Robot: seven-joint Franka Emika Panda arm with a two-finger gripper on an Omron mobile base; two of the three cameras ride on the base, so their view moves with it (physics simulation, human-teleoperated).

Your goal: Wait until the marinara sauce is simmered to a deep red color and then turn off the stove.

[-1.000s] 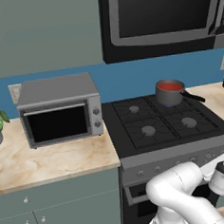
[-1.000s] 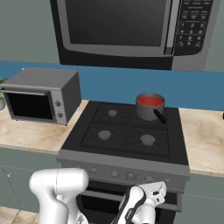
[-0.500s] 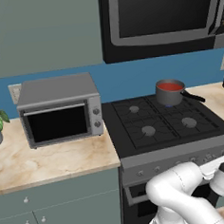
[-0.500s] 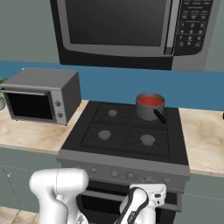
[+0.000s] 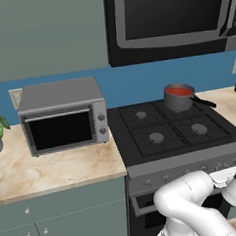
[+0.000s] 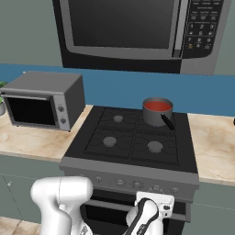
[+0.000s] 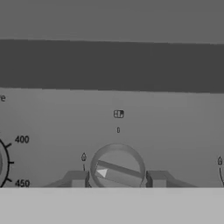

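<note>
Home kitchen, stove [image 5: 176,135], microwave [image 6: 133,34], toaster oven [image 5: 64,121], cabinets [image 5: 62,214]

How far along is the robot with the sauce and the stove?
Done: the red marinara sauce in its dark grey saucepan already looks red. In hand: the two-finger gripper is closed on a round grey stove knob on the black gas stove's front panel. Left: turning it off.
</note>
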